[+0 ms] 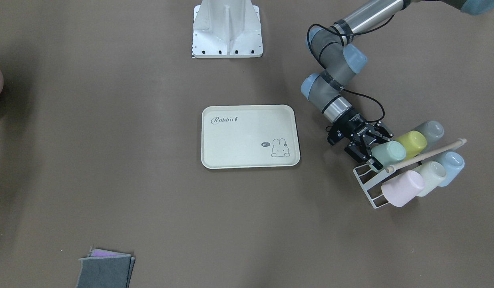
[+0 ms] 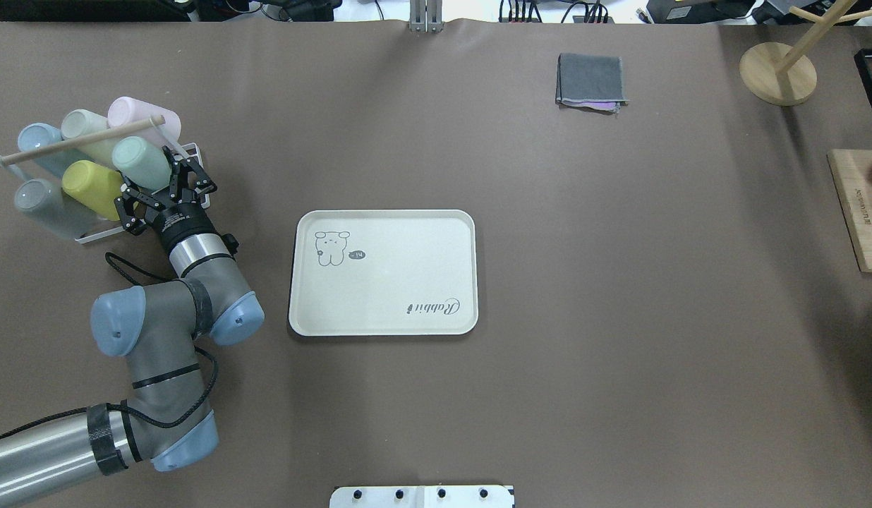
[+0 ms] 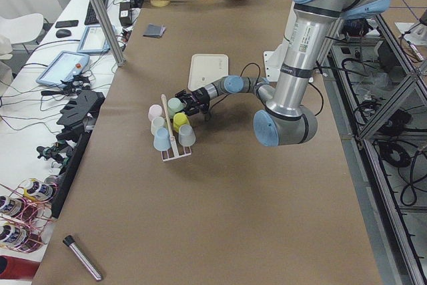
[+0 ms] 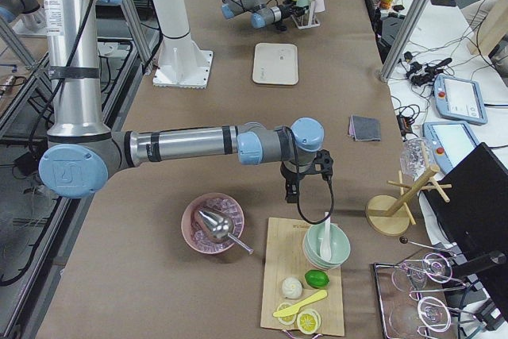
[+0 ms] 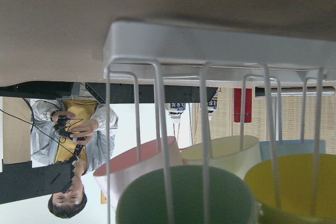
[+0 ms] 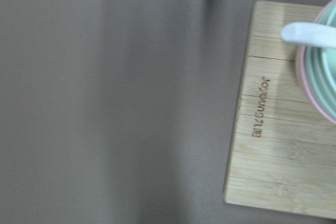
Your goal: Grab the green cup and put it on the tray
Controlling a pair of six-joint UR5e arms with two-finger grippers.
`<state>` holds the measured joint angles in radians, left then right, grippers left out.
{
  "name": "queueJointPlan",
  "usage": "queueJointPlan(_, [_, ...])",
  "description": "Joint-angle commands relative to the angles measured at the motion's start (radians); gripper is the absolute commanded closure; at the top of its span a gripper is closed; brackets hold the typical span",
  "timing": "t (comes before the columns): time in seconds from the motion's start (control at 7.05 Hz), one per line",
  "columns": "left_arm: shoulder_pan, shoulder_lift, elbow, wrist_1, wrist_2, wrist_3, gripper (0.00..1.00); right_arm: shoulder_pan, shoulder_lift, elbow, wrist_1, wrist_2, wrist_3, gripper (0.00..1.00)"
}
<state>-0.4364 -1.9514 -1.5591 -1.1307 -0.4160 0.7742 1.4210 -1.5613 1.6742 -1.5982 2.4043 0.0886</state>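
The green cup [image 1: 389, 154] stands upside down on a white wire rack [image 1: 369, 188], at the end of the row nearest the tray; it also shows in the overhead view [image 2: 141, 164] and, from its open mouth, in the left wrist view [image 5: 184, 198]. My left gripper [image 1: 371, 148] is open, its fingers spread on either side of the cup's body, close to it [image 2: 164, 187]. The cream tray [image 1: 231, 160] lies flat at the table's middle [image 2: 408, 240], bare. My right gripper [image 4: 305, 176] shows in the middle of the exterior right view and at the top edge of the left one; I cannot tell its state.
The rack also holds a yellow-green cup [image 1: 413, 143], a grey-blue cup [image 1: 431, 130], pink [image 1: 403, 188], cream and light blue cups under a wooden rod [image 1: 427, 154]. Folded cloths [image 2: 591, 81], a mug tree [image 2: 778, 70] and a wooden board [image 2: 859, 212] lie far right.
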Motion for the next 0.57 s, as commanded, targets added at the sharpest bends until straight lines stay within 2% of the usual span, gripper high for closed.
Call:
queueJointPlan(0.0, [-0.008,0.041,-0.083,0.009,0.022,0.029,1.00,0.106,0.000,0.016,-0.197,-0.011,-0.178,0.00])
queueJointPlan(0.14, [-0.016,0.078,-0.143,0.009,0.084,0.124,1.00,0.148,0.000,0.018,-0.277,-0.011,-0.252,0.00])
queueJointPlan(0.43, [-0.028,0.132,-0.310,0.003,0.097,0.232,1.00,0.173,-0.008,0.018,-0.310,-0.048,-0.267,0.00])
